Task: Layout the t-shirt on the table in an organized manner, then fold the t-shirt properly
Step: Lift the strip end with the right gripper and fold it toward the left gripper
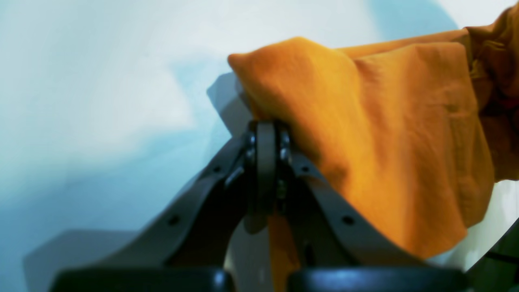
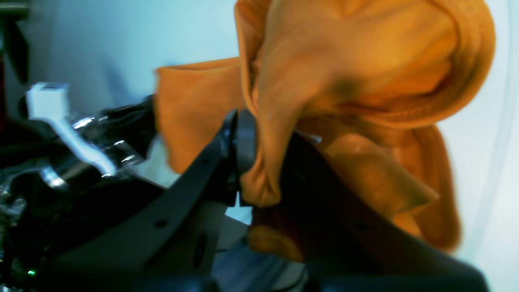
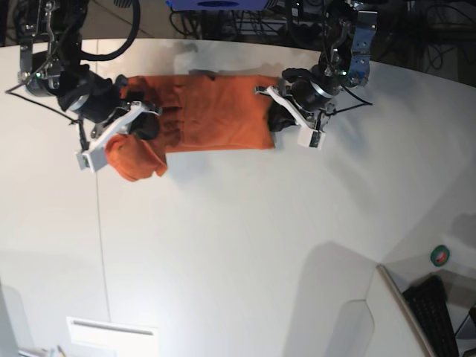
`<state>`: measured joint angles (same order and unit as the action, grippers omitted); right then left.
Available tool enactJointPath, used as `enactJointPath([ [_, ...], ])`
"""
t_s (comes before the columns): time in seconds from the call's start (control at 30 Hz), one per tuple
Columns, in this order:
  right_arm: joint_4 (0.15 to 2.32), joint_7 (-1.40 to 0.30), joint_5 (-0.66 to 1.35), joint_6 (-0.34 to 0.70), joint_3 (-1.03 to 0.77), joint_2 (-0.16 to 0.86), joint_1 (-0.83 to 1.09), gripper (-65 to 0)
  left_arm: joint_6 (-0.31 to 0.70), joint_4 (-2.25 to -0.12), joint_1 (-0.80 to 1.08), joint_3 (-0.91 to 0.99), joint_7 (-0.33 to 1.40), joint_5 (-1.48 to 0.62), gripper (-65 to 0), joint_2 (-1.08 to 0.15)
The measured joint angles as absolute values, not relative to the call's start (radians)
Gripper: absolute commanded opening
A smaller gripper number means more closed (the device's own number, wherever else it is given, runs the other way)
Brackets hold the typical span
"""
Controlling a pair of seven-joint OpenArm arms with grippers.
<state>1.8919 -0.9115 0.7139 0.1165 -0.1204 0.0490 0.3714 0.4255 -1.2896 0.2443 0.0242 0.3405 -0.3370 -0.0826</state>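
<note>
The orange t-shirt (image 3: 216, 111) is stretched sideways between my two grippers near the far edge of the white table (image 3: 238, 245). My left gripper (image 1: 265, 126) is shut on a fold at one end of the t-shirt (image 1: 385, 134); in the base view this left gripper (image 3: 277, 119) is on the right. My right gripper (image 2: 259, 158) is shut on a bunched part of the t-shirt (image 2: 344, 73) at the other end. Below the right gripper (image 3: 141, 123) a loose wad of cloth (image 3: 134, 158) hangs down. The neck label is hidden.
A thin dark seam (image 3: 100, 245) runs across the table on the left. A white flat box (image 3: 111, 336) lies at the near left edge. At the right stand a small green roll (image 3: 440, 255) and a black keyboard (image 3: 435, 309). Cables and equipment crowd the far edge.
</note>
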Motion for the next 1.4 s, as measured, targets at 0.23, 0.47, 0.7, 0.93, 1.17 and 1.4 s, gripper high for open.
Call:
enactJointPath([
  [0.23,1.893,-0.855,0.715,0.059,0.054,0.058,0.374,-65.0,0.426,-1.290,0.247,0.023,0.340,-0.337,-65.0,-0.083],
  [0.47,1.895,-0.805,0.705,0.010,0.175,0.067,0.360,-65.0,0.426,-1.290,0.249,0.023,0.340,-0.337,-65.0,-0.083],
  [0.7,1.895,-0.805,0.609,0.004,0.260,0.071,0.330,-65.0,0.426,-1.290,0.248,0.023,0.340,-0.337,-65.0,-0.081],
  [0.93,1.895,-0.804,0.403,0.007,0.394,0.066,0.325,-65.0,0.421,-1.290,0.243,-0.006,0.340,-0.337,-65.0,-0.084],
  [1.17,1.895,-0.772,0.302,0.007,0.417,0.046,0.322,-65.0,0.425,-1.290,0.241,-0.049,0.340,-0.338,-65.0,-0.077],
  [1.4,1.894,-0.758,0.291,0.007,0.419,0.058,0.322,-65.0,0.426,-1.399,0.272,0.043,0.344,-0.337,-65.0,-0.087],
])
